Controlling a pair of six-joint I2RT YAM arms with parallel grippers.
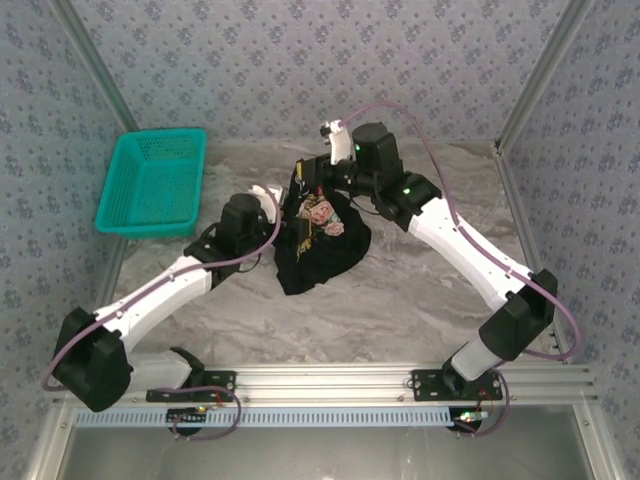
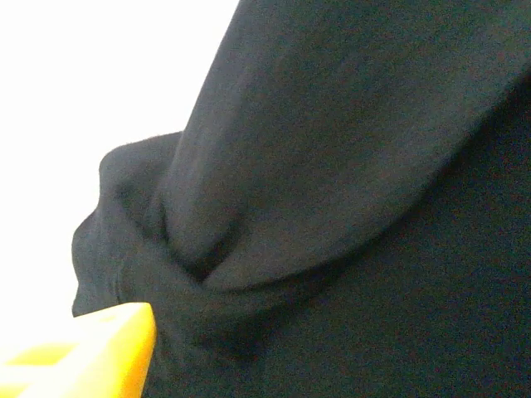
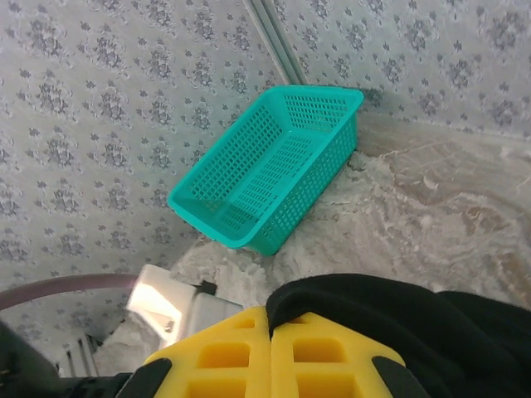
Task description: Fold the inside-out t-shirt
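The black inside-out t-shirt (image 1: 322, 250) sits bunched at the middle of the table, with a patch of pink and white print (image 1: 320, 212) showing near its top. My right gripper (image 1: 308, 178) holds the shirt's far edge raised. In the right wrist view its yellow fingers (image 3: 224, 356) are pressed together on a black hem (image 3: 373, 303). My left gripper (image 1: 278, 202) is against the shirt's left side. In the left wrist view folded black cloth (image 2: 332, 182) lies close up; one yellow finger (image 2: 95, 352) shows at the lower left corner, far to the side, and the other is hidden.
A teal plastic basket (image 1: 155, 182) stands empty at the far left by the wall, also in the right wrist view as the basket (image 3: 270, 166). Marbled tabletop (image 1: 420, 300) lies bare in front of and right of the shirt. Patterned walls enclose three sides.
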